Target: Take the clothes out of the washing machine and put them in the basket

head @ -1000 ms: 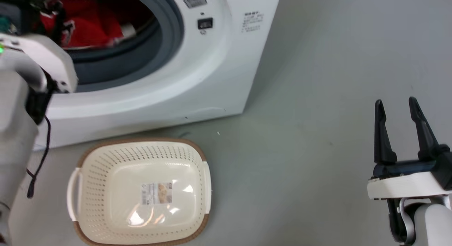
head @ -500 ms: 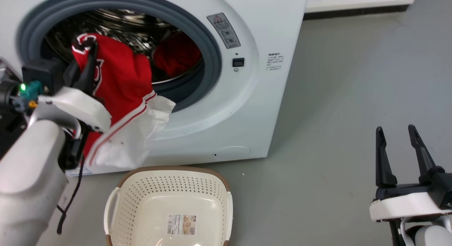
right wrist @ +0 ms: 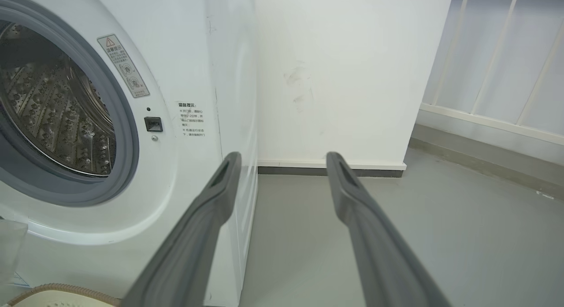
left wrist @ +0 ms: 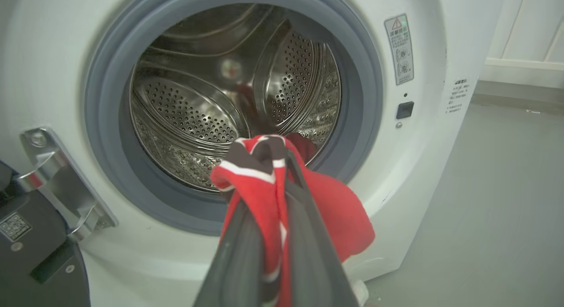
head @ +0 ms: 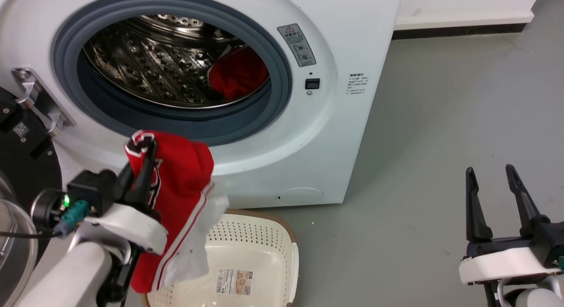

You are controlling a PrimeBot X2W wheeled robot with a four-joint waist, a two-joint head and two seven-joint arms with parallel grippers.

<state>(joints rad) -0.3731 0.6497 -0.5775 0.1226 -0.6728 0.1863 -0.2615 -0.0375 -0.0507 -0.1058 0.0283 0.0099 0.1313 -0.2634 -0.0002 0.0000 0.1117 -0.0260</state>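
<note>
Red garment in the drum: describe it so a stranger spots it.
Find the white washing machine and look through its grey-rimmed porthole into the steel drum. A red garment lies bunched at the drum's right. Unlike the red jersey clamped in the left gripper outside, nothing holds it.

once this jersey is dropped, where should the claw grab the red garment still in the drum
I'd pinch the raised hump of the red garment: it lies bunched low on the right of the drum. Come in from the front through the open porthole, angled down and right. The right claw is open and free; the left claw holds the jersey.
</note>
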